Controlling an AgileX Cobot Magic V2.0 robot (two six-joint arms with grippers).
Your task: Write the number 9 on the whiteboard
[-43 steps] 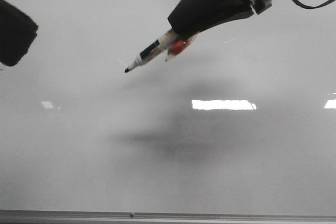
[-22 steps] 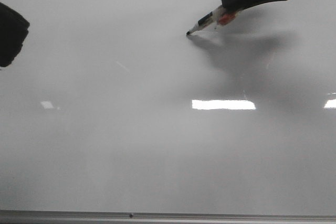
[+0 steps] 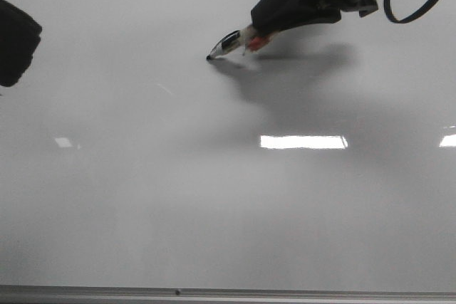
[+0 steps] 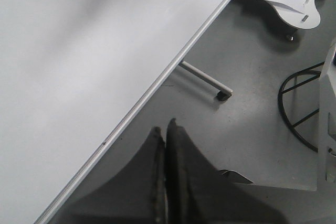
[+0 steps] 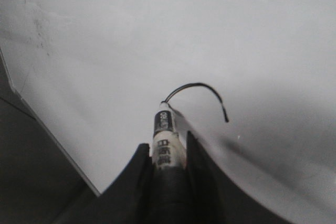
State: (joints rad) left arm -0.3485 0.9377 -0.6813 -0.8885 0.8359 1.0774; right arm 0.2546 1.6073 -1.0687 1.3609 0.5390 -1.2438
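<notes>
Pinching the pen point(image 5: 167, 140) between its fingers, the right gripper point(image 3: 265, 28) was angled low so the tip was pressed to the whiteboard point(image 3: 142, 197). Only a short arc of the 9 point(image 5: 202, 94) was drawn, beside the tip. The left gripper point(image 4: 165, 182) was pressed together, empty, parked off the board's edge. The arc was barely discernible from the front.

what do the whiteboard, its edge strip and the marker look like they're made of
The whiteboard looks like a glossy coated panel, since it mirrors the ceiling lights; what lies beneath is unclear. Its edge strip looks like brushed grey metal, probably aluminium, with a dull sheen. The marker, held in the right gripper, seems to be smooth plastic with a printed label.
</notes>
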